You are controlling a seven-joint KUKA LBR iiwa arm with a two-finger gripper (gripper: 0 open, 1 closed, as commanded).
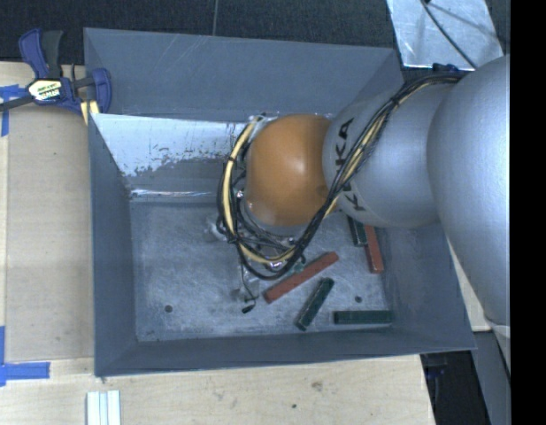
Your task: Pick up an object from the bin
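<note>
The gripper [247, 293] is low over the floor of the bin [113, 264], near its centre, below the orange cover [286, 171]. Its tip appears to be just beside the left end of a red stick [301, 276], which lies slanted on the floor. Whether the gripper is open or closed cannot be told. A green stick [314, 304] lies just right of the red stick. A second green stick [361, 318] lies near the front wall. A second red stick [373, 251] lies further right, beside the arm.

Dark floor [281, 3], perhaps carpet, behind.
</note>
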